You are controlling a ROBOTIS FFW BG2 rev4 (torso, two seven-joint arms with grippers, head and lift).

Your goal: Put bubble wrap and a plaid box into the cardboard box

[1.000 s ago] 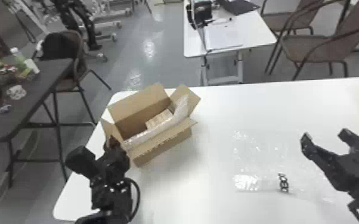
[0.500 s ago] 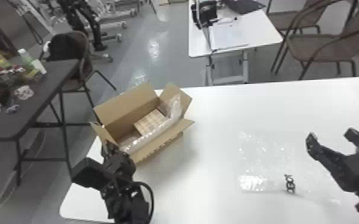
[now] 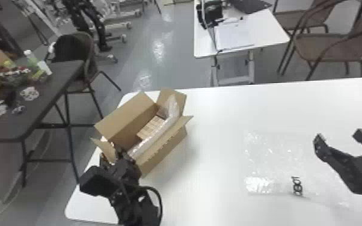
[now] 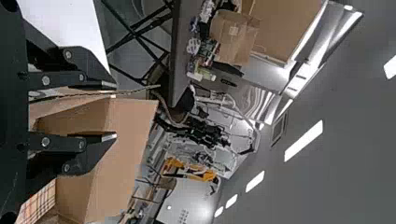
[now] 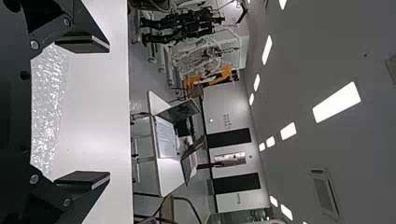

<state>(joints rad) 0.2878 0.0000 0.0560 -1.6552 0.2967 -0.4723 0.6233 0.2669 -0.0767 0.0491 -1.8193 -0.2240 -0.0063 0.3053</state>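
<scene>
- White tabletop [image 3: 279, 105], grey floor [image 3: 156, 57] behind
- Clear plastic bubble wrap [image 3: 260, 184], lower right of the frame, flat, near edge running crosswise; lies left of the nearer, black right gripper [image 3: 339, 137], fingers apart, empty
- Black left gripper [image 4: 115, 111], fingers apart about a cardboard flap [image 4: 135, 90]
- Brown open cardboard box [image 3: 164, 151], left of centre, plaid box [image 3: 148, 129] inside; box farther left than a second ago, more plaid exposed

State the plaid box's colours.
The plaid box is beige, crossed by dark and reddish lines; this shows best in the left wrist view.
</scene>
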